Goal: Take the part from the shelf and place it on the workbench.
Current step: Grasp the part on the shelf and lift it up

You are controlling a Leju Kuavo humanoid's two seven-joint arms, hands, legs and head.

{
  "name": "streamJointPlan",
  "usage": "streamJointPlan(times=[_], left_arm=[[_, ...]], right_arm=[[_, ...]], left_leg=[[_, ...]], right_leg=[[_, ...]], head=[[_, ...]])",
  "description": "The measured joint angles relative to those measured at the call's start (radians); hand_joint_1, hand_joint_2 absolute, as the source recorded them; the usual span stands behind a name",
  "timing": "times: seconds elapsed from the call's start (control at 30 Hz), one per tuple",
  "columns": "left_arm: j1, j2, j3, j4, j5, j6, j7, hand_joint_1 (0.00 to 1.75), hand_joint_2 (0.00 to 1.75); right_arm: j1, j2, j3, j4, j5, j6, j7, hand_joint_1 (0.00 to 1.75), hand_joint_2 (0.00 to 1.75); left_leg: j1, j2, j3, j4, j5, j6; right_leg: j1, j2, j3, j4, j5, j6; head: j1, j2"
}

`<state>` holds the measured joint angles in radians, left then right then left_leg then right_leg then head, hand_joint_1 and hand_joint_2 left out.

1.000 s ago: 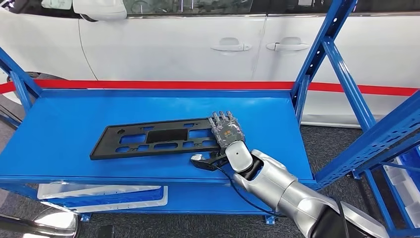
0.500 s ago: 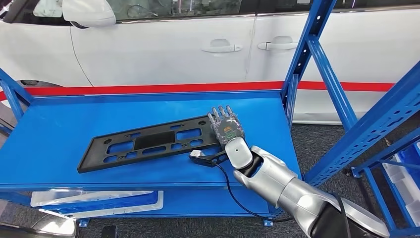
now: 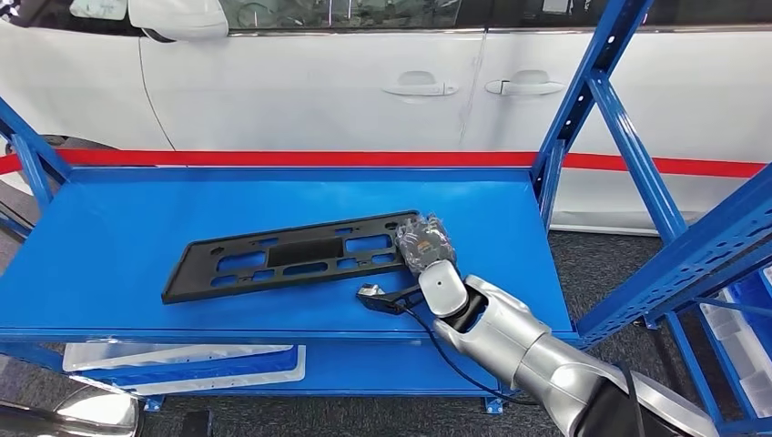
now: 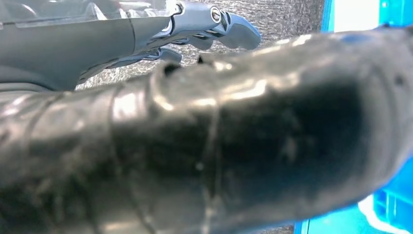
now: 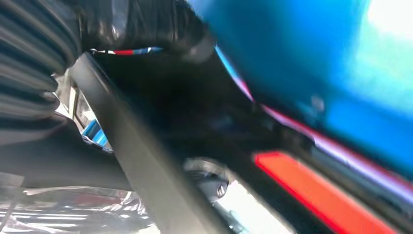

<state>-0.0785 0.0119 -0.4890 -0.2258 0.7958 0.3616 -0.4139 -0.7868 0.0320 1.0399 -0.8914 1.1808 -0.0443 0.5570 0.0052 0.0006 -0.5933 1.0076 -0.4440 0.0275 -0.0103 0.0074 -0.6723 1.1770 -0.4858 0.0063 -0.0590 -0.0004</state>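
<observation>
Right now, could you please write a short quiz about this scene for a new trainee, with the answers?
1. True or false: the black part lies on the blue shelf.
2. Which end of the part does the right robot hand grip? A) the end near the right post B) the far left end C) the middle
3. Fill in: behind the shelf stands a white ____.

Key: 1 true; 2 A; 3 car.
</observation>
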Motion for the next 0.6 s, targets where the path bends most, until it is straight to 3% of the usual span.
streamJointPlan(times=[0.07,0.1,0.2,0.27,0.33,0.4,0.43,0.47,0.53,0.6], left_arm=[[-0.002,0.000,-0.001,0.000,0.000,0.000,0.000,0.00,0.00],[-0.003,0.000,-0.001,0.000,0.000,0.000,-0.001,0.00,0.00],[-0.004,0.001,-0.003,0.000,0.004,-0.004,-0.010,0.00,0.00],[-0.004,0.002,-0.004,0.000,0.009,-0.014,-0.024,0.00,0.00],[-0.004,0.002,-0.005,0.000,0.012,-0.025,-0.037,0.00,0.87],[-0.002,0.002,-0.006,0.000,0.014,-0.031,-0.045,0.00,1.75],[-0.001,0.002,-0.006,0.000,0.015,-0.033,-0.047,0.00,1.75],[-0.001,0.003,-0.006,0.000,0.016,-0.034,-0.050,0.00,1.75],[-0.002,0.004,-0.006,0.000,0.018,-0.035,-0.054,0.00,1.75],[-0.004,0.004,-0.006,0.000,0.018,-0.038,-0.058,0.00,1.75]], right_arm=[[-0.003,0.000,0.000,-0.002,0.001,-0.007,-0.004,1.75,1.75],[-0.004,0.000,0.000,-0.004,0.001,-0.010,-0.006,1.75,1.75],[-0.010,0.002,0.000,-0.012,0.003,-0.015,-0.011,1.75,1.75],[-0.014,0.004,0.000,-0.017,0.007,-0.016,-0.013,1.75,1.75],[-0.014,0.005,0.000,-0.021,0.011,-0.017,-0.015,1.75,1.75],[-0.013,0.005,0.000,-0.024,0.014,-0.019,-0.016,1.75,1.75],[-0.013,0.005,0.000,-0.024,0.015,-0.019,-0.016,1.75,1.75],[-0.013,0.005,0.000,-0.025,0.017,-0.019,-0.016,1.75,1.75],[-0.014,0.004,0.000,-0.030,0.018,-0.021,-0.016,1.75,1.75],[-0.014,0.004,-0.001,-0.034,0.019,-0.024,-0.015,1.75,1.75]], left_leg=[[-0.004,-0.001,-0.005,0.013,-0.008,-0.009],[-0.006,-0.002,-0.007,0.017,-0.010,-0.013],[-0.005,-0.003,-0.007,0.019,-0.014,-0.027],[-0.002,-0.003,-0.028,0.067,-0.049,-0.039],[0.003,-0.002,-0.082,0.183,-0.110,-0.049],[0.007,-0.002,-0.125,0.274,-0.138,-0.054],[0.008,-0.002,-0.124,0.273,-0.126,-0.055],[0.008,-0.002,-0.103,0.232,-0.097,-0.054],[0.007,-0.002,-0.034,0.096,-0.037,-0.048],[0.002,-0.002,0.006,0.016,-0.017,-0.038]], right_leg=[[0.001,0.000,0.046,-0.096,0.032,-0.008],[0.003,0.001,0.053,-0.113,0.034,-0.013],[0.003,0.000,0.056,-0.120,0.036,-0.029],[-0.003,-0.003,0.060,-0.128,0.041,-0.039],[-0.003,-0.006,0.060,-0.129,0.042,-0.044],[-0.003,-0.008,0.058,-0.129,0.042,-0.046],[-0.003,-0.008,0.058,-0.129,0.042,-0.046],[-0.004,-0.007,0.059,-0.129,0.042,-0.045],[-0.003,-0.006,0.061,-0.129,0.042,-0.042],[0.000,-0.004,0.060,-0.129,0.043,-0.032]], head=[[-0.001,0.000],[-0.002,0.000],[-0.002,0.000],[-0.006,0.000],[-0.010,0.000],[-0.010,0.000],[-0.010,0.000],[-0.010,0.000],[-0.010,0.000],[-0.009,0.000]])
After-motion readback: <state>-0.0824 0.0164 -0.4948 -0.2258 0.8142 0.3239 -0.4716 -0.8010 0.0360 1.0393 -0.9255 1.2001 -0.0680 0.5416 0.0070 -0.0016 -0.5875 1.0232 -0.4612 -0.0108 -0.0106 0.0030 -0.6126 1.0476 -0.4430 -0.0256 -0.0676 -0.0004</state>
